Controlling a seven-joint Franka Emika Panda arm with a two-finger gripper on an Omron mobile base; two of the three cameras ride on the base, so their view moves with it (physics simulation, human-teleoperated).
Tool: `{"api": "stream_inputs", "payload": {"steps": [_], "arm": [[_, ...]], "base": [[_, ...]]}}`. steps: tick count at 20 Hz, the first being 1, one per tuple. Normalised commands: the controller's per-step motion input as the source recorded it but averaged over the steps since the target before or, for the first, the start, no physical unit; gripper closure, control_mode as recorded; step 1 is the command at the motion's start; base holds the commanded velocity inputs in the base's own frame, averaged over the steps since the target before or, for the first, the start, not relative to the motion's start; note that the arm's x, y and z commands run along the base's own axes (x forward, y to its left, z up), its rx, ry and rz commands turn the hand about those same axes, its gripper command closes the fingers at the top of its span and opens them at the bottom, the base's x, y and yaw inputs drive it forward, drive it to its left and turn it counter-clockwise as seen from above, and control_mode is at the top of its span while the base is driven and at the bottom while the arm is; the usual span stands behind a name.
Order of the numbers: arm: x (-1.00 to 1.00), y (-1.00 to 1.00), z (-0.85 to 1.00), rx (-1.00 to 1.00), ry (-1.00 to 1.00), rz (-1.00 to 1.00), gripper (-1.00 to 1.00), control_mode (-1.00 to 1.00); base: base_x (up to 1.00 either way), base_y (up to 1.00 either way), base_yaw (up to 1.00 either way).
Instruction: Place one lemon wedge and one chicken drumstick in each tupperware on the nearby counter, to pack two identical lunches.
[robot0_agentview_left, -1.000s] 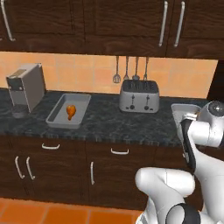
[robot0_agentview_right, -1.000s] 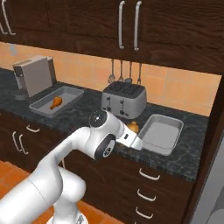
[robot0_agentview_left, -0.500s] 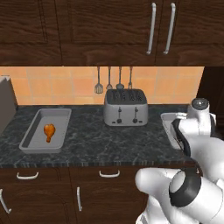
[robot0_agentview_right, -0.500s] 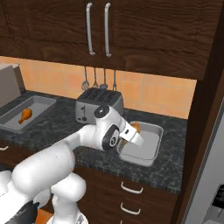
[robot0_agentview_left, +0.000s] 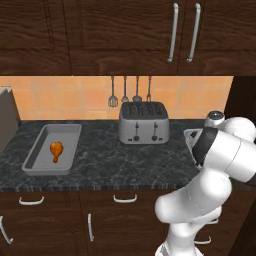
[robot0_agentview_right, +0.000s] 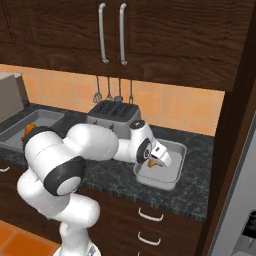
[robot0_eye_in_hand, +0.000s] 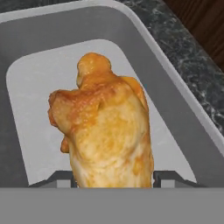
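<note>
My jaws (robot0_eye_in_hand: 112, 179) pinch a chicken drumstick (robot0_eye_in_hand: 105, 131) at its meaty end; its long axis runs away from my hand, the thin bone end pointing down into the right tupperware (robot0_agentview_right: 172, 170), which it hangs over. The left tupperware (robot0_agentview_left: 40, 165) on the counter (robot0_agentview_left: 110, 167) holds the second drumstick (robot0_agentview_left: 56, 150), bone end toward the front edge. Since a second ago both base views have shifted rightward.

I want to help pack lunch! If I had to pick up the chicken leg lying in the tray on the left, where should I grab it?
Grab the fat, meaty end of the chicken drumstick, coming straight down from above. It lies flat in the left tupperware with nothing beside it, and the raised walls block a sideways reach. The thin bone end looks slippery to pinch.
</note>
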Motion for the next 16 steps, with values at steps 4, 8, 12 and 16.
{"api": "stream_inputs", "payload": {"steps": [4,8,12,16], "arm": [[0.19,-0.5,-0.33,0.24,0.0,0.08,1.0,-1.0],[0.16,-0.12,-0.31,0.13,0.0,0.06,1.0,-1.0],[0.09,0.0,-0.29,0.07,0.0,0.04,1.0,-1.0],[0.0,0.0,-0.36,0.02,0.0,0.03,-1.0,-1.0]], "base": [[0.0,0.0,0.0],[0.0,0.0,0.0],[0.0,0.0,0.0],[0.0,0.0,0.0]]}}
